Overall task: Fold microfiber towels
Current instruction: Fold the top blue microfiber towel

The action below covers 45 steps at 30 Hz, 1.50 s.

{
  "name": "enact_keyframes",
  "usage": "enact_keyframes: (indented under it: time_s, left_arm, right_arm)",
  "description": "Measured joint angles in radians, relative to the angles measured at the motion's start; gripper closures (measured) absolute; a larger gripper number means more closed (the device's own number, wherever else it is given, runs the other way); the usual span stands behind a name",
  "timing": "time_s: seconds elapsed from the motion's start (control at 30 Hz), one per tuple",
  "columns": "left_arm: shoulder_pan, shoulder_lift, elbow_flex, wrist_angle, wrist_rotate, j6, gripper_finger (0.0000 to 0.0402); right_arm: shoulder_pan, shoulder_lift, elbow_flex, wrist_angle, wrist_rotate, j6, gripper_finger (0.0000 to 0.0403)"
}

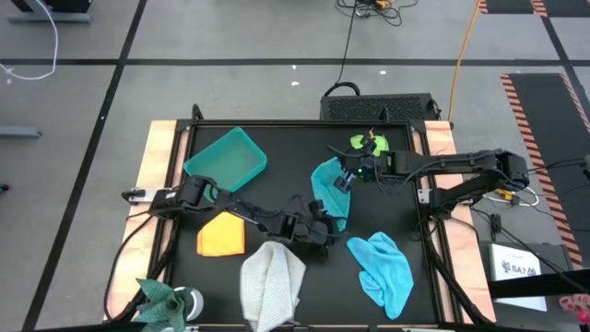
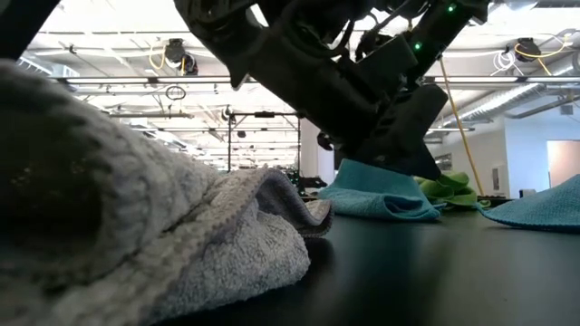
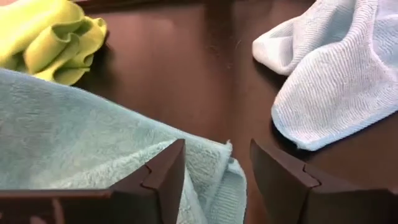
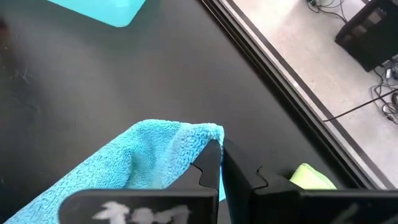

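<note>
Towel work is centring on the teal towel (image 1: 328, 189) lying mid-table, with the right gripper (image 1: 348, 178) pinching its far corner between fingers pressed together. The left gripper (image 1: 324, 232) is sitting at the towel's near edge, its fingers (image 3: 163, 180) standing apart around the hem. The orange-yellow towel (image 1: 221, 234), light grey towel (image 1: 272, 284), light blue towel (image 1: 386, 268) and lime green towel (image 1: 369, 144) are lying around them, beside the teal bin (image 1: 226, 158).

One white card (image 1: 518, 268) lies beyond the right edge of the desk (image 1: 304, 277). It carries dark print, too small to read with certainty. No other text is legible.
</note>
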Motion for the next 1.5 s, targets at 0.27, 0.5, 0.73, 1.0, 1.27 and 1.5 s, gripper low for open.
enact_keyframes:
  time_s: [0.27,0.5,0.73,1.0,1.27,1.5]
  left_arm:
    - [0.025,0.0,0.024,0.014,0.124,-0.097,0.0225]
    - [0.023,0.0,0.122,-0.013,0.133,-0.025,0.0222]
    - [0.037,-0.001,0.169,-0.273,0.088,0.036,0.0222]
    - [0.054,-0.01,0.169,-0.394,0.201,0.279,0.0222]
    - [0.052,-0.033,0.251,-0.429,0.094,0.26,0.0222]
    - [0.056,-0.033,0.262,-0.444,0.067,0.043,0.0222]
  right_arm:
    - [-0.004,-0.001,0.0,0.054,-0.024,-0.01,0.0403]
    - [-0.059,0.0,0.0,0.096,-0.025,0.015,0.0403]
    - [-0.075,0.0,0.0,0.096,-0.036,0.038,0.0403]
    - [-0.078,0.0,0.0,0.095,-0.134,0.058,0.0403]
    - [-0.078,0.0,0.0,0.093,-0.141,0.104,0.0403]
    - [-0.091,0.006,0.0,0.135,0.038,0.084,0.0403]
